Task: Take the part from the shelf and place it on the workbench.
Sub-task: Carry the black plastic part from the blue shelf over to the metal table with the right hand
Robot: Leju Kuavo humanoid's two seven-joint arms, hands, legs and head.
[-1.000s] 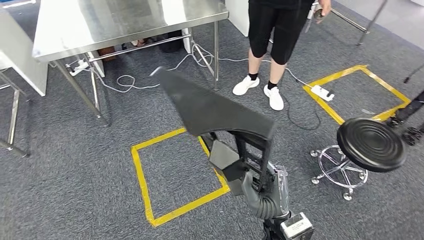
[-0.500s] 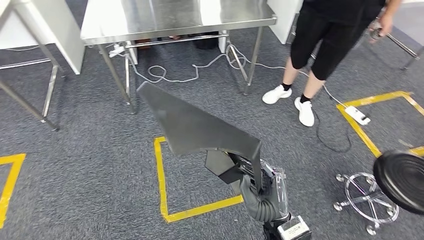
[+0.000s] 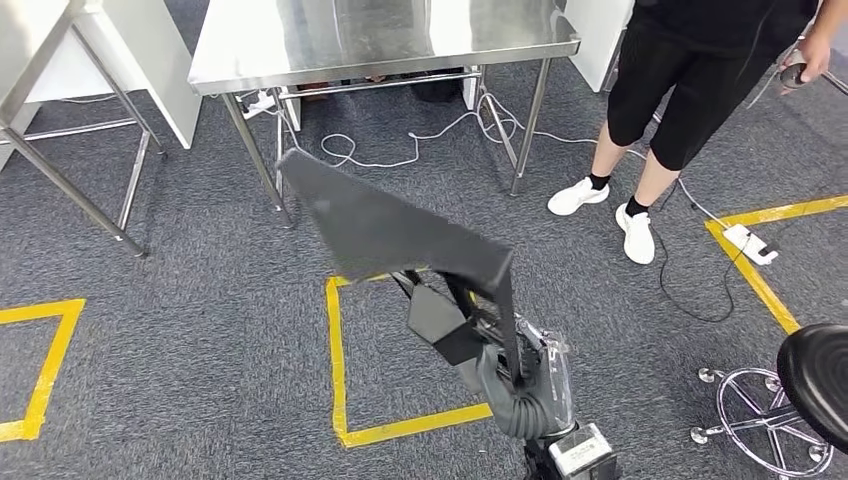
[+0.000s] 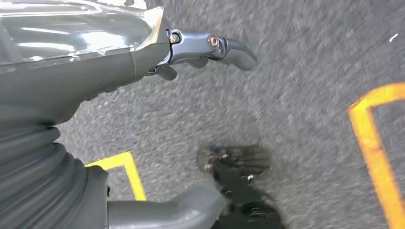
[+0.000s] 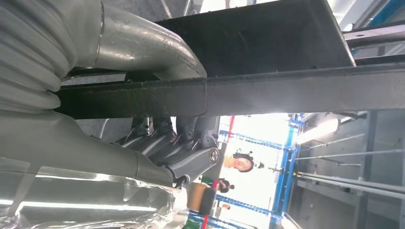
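My right hand point(image 3: 497, 362) holds a large black part point(image 3: 390, 225), a flat wedge-shaped panel with a frame of bars under it, raised above the carpet in the head view. In the right wrist view my fingers point(image 5: 177, 151) curl around one dark bar of the part point(image 5: 286, 90). The steel workbench point(image 3: 300, 45) stands ahead, beyond the part's far tip, its top bare and shiny. In the left wrist view my left hand point(image 4: 191, 52) hangs over the grey carpet with its fingers stretched out and nothing in it.
A person point(image 3: 690, 90) in black shorts and white shoes stands right of the workbench. A black stool point(image 3: 815, 370) is at the right edge. Yellow tape point(image 3: 335, 360) marks squares on the floor. Cables point(image 3: 400, 150) and a power strip point(image 3: 750, 243) lie on the carpet. A metal frame point(image 3: 60, 170) stands at the left.
The whole picture has shifted: the camera has turned towards the workbench, which is now more centred. The part stays in my right hand, held the same way.
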